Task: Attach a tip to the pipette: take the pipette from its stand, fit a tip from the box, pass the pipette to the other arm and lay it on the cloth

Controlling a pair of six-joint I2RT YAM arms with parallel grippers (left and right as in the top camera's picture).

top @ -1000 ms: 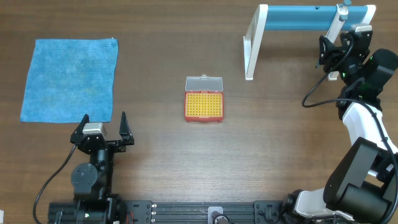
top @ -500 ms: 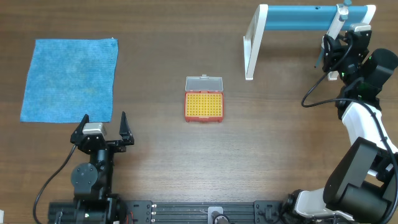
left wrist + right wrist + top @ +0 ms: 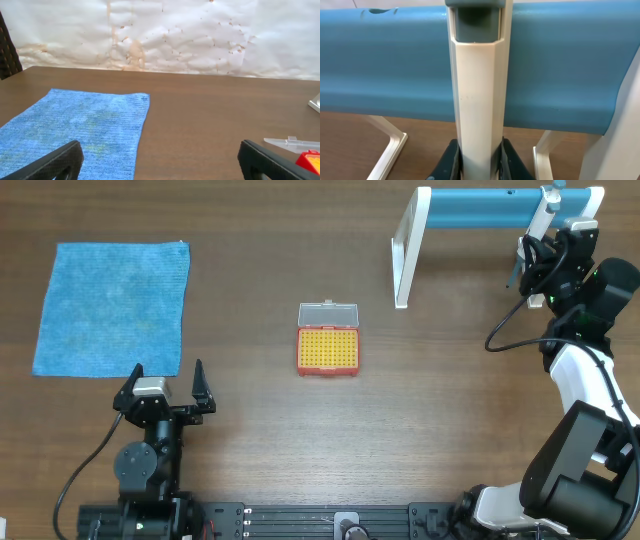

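Note:
The white pipette (image 3: 477, 95) hangs upright on the blue bar of its stand (image 3: 475, 208). My right gripper (image 3: 479, 161) is shut on the pipette's lower body, and it sits at the stand's right end (image 3: 548, 260) in the top view. The red tip box (image 3: 328, 350) with yellow tips and an open clear lid rests mid-table. The blue cloth (image 3: 113, 308) lies flat at the left. My left gripper (image 3: 164, 388) stands open near the front left, just below the cloth, with nothing between its fingers. The cloth (image 3: 75, 127) also lies ahead of it in the left wrist view.
The stand's white side panel (image 3: 404, 252) rises at the back right of the table. Bare brown tabletop (image 3: 260, 440) stretches between the cloth, the tip box and the stand. A pale wall (image 3: 175, 35) lies beyond the far table edge.
My right gripper has closed on the pipette at the stand. The left arm has not moved.

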